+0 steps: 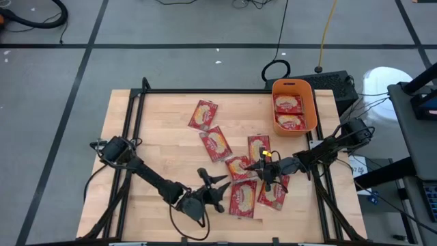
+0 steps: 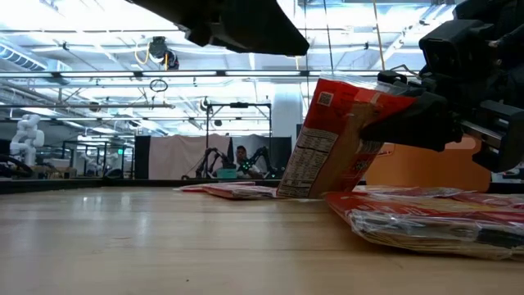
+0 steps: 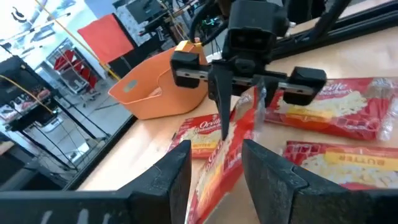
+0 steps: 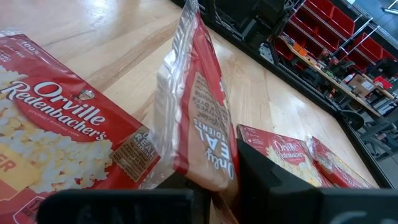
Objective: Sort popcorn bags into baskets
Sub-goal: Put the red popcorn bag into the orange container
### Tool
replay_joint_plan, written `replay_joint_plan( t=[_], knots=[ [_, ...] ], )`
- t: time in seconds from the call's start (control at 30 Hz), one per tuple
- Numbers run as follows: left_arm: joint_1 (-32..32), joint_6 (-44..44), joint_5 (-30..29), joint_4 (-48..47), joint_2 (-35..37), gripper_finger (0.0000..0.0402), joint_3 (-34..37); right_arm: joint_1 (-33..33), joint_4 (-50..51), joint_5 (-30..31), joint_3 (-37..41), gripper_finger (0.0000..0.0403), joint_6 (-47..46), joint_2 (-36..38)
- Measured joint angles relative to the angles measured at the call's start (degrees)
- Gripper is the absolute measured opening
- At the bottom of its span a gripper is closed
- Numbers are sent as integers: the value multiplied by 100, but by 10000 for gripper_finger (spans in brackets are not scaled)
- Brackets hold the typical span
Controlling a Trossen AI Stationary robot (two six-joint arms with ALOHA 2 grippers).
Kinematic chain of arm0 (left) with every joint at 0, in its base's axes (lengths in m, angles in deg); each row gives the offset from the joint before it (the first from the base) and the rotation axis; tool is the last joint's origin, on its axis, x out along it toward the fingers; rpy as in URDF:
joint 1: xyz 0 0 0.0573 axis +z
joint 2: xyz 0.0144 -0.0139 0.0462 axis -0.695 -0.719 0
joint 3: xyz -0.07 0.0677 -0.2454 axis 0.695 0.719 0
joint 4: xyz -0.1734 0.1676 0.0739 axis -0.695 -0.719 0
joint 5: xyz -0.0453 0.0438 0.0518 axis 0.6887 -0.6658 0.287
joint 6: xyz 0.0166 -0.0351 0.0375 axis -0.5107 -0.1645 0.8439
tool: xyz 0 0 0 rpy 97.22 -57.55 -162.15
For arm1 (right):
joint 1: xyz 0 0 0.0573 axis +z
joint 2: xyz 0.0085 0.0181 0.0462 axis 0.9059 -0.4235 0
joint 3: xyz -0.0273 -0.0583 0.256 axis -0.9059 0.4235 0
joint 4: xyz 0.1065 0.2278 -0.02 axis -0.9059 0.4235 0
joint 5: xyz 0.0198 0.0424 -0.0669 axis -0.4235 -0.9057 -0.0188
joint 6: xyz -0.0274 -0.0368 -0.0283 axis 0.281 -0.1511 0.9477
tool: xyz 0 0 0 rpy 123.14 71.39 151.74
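A red popcorn bag (image 2: 336, 139) stands on edge near the table's front right, with my right gripper (image 4: 217, 186) shut on it. My left gripper (image 3: 217, 180) is open just left of it (image 1: 222, 191), and the bag's end (image 3: 217, 162) shows in the gap between its fingers. Several more bags lie flat on the wood, such as one (image 1: 203, 115) farther back and one (image 1: 242, 198) at the front. The orange basket (image 1: 311, 102) stands at the back right with two bags (image 1: 289, 113) lying inside. My right gripper pinches the standing bag between its two fingers, on the bag's flat faces near one end (image 4: 208, 168). It comes nearly level from the table's right. The bag stands tilted on edge, its lower edge (image 2: 299, 192) down among the flat bags. My left gripper: I cannot tell whether its open fingers touch the bag.
Flat bags (image 1: 273, 195) crowd the wood under and around both grippers. A black frame rail (image 1: 205, 91) runs along the table's far edge. Bare wood (image 1: 157, 130) lies to the left of the bags.
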Motion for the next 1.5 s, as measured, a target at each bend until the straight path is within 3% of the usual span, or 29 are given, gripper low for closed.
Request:
replay_joint_plan(
  t=[0.33,0.57,0.73,0.8,0.93,1.27,1.5],
  knots=[
    [91,-1298,-19,-1162,0,147,0,0,-7,0,0,38,0,0],
    [204,-2202,311,-2089,0,147,0,0,-3,0,0,38,1,0],
    [262,-2801,412,-2327,-2,147,0,0,-2,0,0,38,-16,0],
    [344,-2979,720,-2320,-2,149,0,0,-6,0,0,38,-17,0],
    [497,-3038,1388,-2244,-7,169,0,0,-15,0,0,38,-18,0],
    [700,-2566,1357,-1903,-7,257,0,0,-15,0,0,38,-18,0],
    [773,-2526,1452,-1846,-7,253,0,0,-15,-2,0,38,-18,0]
  ],
)
